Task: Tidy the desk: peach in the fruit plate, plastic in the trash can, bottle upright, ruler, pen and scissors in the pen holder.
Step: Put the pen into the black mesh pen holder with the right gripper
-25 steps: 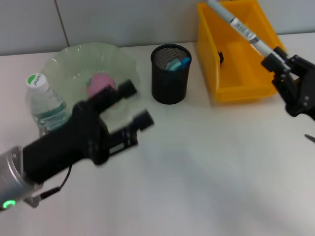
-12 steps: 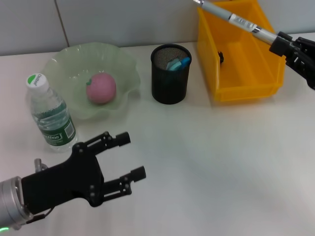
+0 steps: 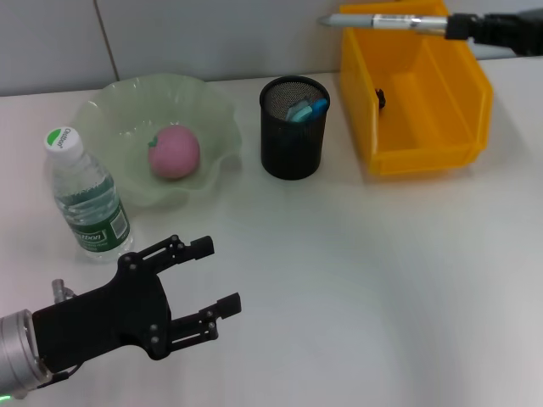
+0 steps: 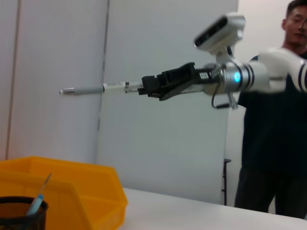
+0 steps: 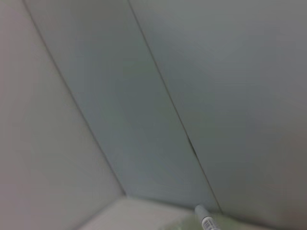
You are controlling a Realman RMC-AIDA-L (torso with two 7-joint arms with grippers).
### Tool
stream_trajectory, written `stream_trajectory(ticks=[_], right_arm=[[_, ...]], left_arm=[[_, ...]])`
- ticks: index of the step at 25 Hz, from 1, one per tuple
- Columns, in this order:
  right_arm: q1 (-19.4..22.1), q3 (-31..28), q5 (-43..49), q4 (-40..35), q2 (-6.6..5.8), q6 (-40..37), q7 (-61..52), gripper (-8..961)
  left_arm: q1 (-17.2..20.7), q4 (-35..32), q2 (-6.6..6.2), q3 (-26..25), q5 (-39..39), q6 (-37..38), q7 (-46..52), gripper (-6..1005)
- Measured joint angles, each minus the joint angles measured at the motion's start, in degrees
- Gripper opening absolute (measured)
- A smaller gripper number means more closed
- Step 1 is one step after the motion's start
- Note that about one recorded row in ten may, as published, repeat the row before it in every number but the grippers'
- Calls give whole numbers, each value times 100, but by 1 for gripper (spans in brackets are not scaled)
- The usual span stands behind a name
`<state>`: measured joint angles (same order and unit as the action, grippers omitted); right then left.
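Observation:
My right gripper (image 3: 465, 25) is shut on a silver-and-white pen (image 3: 382, 20) and holds it level, high over the back of the yellow bin (image 3: 416, 136); they also show in the left wrist view as gripper (image 4: 148, 86) and pen (image 4: 91, 89). The pen's tip shows in the right wrist view (image 5: 205, 221). The black mesh pen holder (image 3: 293, 136) holds blue and teal items (image 3: 304, 108). The pink peach (image 3: 174, 151) lies in the green plate (image 3: 106, 106). The bottle (image 3: 85, 199) stands upright. My left gripper (image 3: 215, 275) is open and empty, low at the front left.
A small dark thing (image 3: 381, 99) lies inside the yellow bin. The bin (image 4: 72, 187) and pen holder (image 4: 21, 213) also show in the left wrist view, with a person (image 4: 273, 143) standing beyond the table. The right wrist view shows mostly wall.
My left arm has come down at the front left, uncovering the peach. My right gripper has risen and swung the pen from slanted to level.

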<state>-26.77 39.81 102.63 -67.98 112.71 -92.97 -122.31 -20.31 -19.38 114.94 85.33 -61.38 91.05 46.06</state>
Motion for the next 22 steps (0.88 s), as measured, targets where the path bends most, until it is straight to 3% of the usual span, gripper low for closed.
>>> stream_trajectory(ticks=[5,6,8,9,10,15,22], right_arm=[[-990,-9,1267,-102,-358,-251,-1081,169],[-1427,-11,1874,-56,-480,-382,-1410,170],[-1617,-10,2113,-22,-523,-427,-1501,170],[-2009,9,2683,74,-604,-502,-1688,171],[-2009,9,2683,74,-604,-502,-1688,171],[-2769,42,3702,509,-672,-538,-1844,173],[-3402,432,4344,1157,-642,-239,-1903,175]], left_arm=[[56,-4,-16,-32,-17,-38,-129,785],[62,-1,-15,-35,-19,-42,-149,785],[72,1,-11,-43,-19,-58,-171,785],[74,2,-10,-49,-20,-66,-172,785],[76,2,-9,-67,-21,-78,-173,785],[89,2,-3,-85,-22,-87,-174,785],[209,-32,57,-114,-23,-61,-222,785]])
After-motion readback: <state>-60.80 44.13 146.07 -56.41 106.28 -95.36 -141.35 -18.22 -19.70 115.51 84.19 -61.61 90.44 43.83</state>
